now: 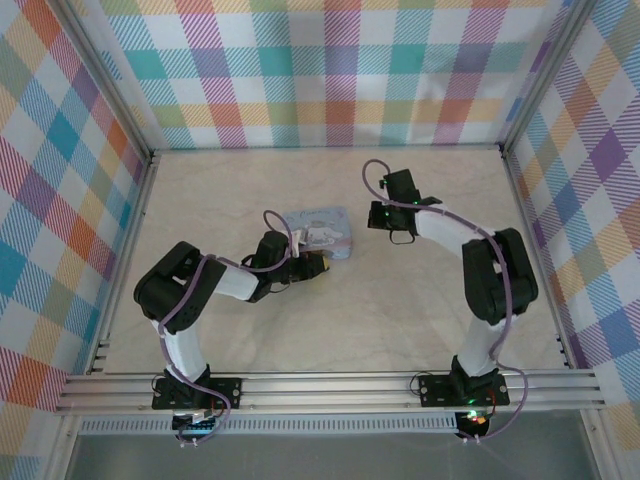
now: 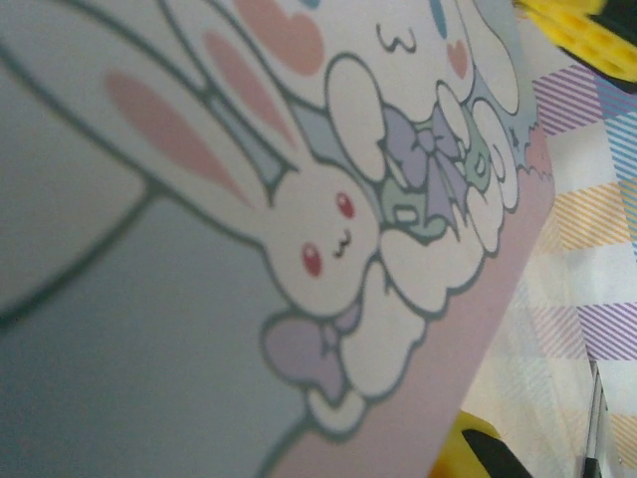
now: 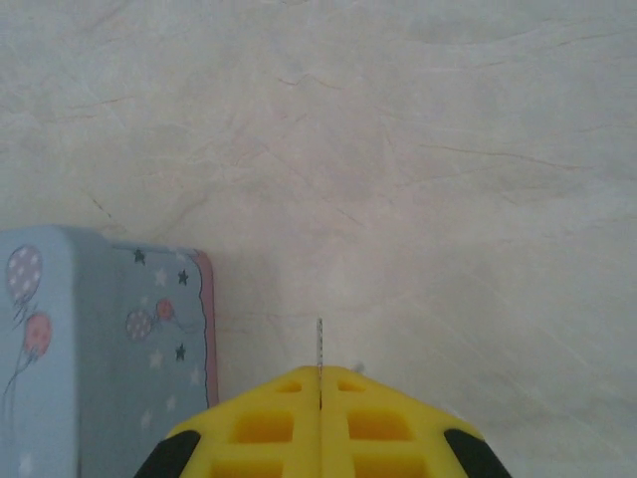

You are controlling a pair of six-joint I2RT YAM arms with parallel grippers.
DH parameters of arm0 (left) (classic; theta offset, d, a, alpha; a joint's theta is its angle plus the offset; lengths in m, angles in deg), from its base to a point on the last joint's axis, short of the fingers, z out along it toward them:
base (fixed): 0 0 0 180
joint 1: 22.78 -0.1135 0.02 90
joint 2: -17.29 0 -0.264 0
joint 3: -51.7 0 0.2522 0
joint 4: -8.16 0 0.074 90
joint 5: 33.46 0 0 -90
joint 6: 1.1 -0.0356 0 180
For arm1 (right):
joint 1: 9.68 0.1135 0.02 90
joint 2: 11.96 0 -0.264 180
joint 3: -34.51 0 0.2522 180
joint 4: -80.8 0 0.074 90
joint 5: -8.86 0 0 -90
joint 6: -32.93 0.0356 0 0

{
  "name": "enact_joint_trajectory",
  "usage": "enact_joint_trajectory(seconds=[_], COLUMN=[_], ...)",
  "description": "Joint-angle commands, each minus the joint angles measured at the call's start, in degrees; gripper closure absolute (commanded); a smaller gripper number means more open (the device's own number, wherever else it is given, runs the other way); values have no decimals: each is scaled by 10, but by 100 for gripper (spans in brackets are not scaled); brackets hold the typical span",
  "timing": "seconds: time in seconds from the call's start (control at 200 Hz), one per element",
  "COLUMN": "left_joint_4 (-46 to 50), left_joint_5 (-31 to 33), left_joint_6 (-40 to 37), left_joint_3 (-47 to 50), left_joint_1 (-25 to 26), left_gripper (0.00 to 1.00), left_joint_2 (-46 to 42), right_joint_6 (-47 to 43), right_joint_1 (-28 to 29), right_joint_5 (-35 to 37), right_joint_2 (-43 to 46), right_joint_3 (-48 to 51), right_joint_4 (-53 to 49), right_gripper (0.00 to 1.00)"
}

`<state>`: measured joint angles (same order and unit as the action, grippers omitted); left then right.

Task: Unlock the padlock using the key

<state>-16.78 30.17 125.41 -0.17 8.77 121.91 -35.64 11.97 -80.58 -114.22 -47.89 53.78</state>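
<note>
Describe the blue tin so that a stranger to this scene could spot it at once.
On the pale marbled table ringed by plaid walls, look near the middle, just beyond the left gripper. The tin lies flat there, a pale blue rectangle with a pink edge. Its lid of white cartoon characters sets it apart from the plain tabletop and the black gripper beside it.
</note>
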Motion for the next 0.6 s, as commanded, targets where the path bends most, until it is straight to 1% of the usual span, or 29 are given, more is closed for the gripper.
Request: enact_joint_trajectory(seconds=[0.0, 0.24, 0.47, 0.595], left_joint_4=[107, 174, 214, 216], left_joint_5=[-25, -33, -42, -46], left_joint_6=[33, 32, 32, 36], left_joint_3=[-9, -46, -71, -74], left_joint_1=[-4, -4, -7, -9], left_gripper=[95, 95, 95, 95], left_joint_2=[-7, -36, -54, -58], right_joint_6=[2, 38, 63, 68], right_joint_1=[0, 0, 0, 0], right_joint_5=[2, -38, -116, -151], right_joint_2=[50, 150, 260, 321], right_joint_3=[40, 147, 254, 295], right_joint_4=[24, 87, 167, 201], right_gripper=[100, 100, 100, 100])
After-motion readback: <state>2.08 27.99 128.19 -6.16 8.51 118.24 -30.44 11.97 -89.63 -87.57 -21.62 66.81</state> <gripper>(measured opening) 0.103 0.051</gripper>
